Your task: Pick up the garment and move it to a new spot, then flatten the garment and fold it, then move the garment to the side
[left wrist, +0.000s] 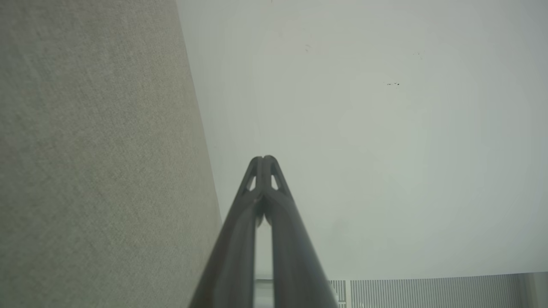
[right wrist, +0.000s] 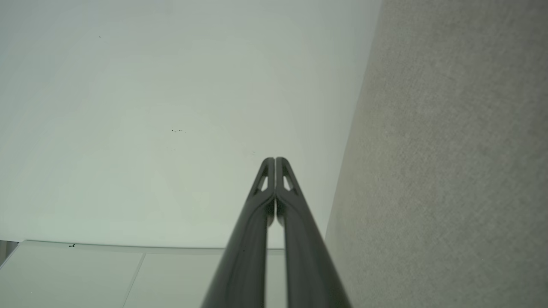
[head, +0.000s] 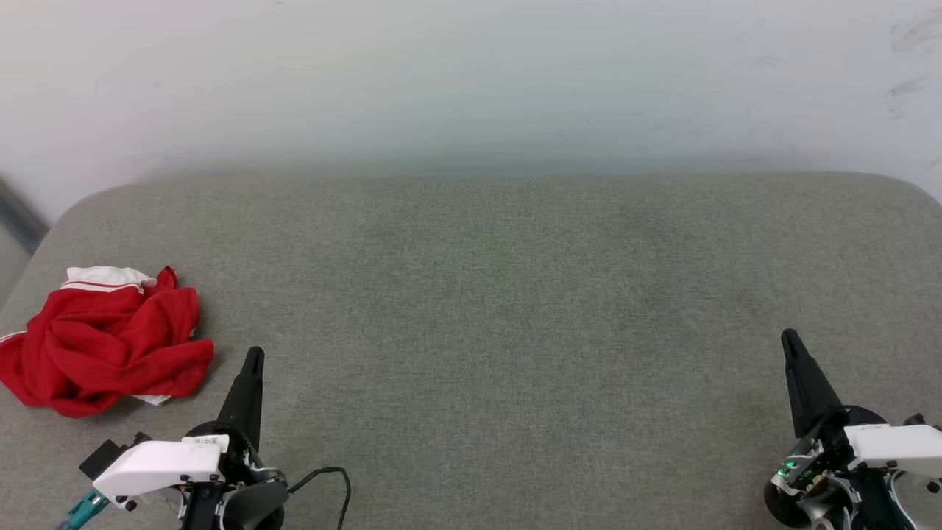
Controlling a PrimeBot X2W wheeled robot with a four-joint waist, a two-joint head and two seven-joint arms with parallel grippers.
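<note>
The garment [head: 107,342] lies crumpled in a red heap at the near left of the grey fabric surface [head: 500,309], with a white, red-striped sleeve showing at its top. Its number and lettering are hidden in the folds. My left gripper [head: 254,355] is shut and empty, its tip just right of the heap and apart from it. In the left wrist view the left gripper [left wrist: 264,159] has its fingertips pressed together. My right gripper [head: 789,337] is shut and empty at the near right, far from the garment. The right wrist view shows the right gripper [right wrist: 275,160] closed tip to tip.
A pale wall [head: 471,73] rises behind the surface's far edge. A black cable [head: 331,475] loops beside the left arm. The surface's rounded corners show at far left and far right. A ribbed panel [left wrist: 428,293] appears low in the left wrist view.
</note>
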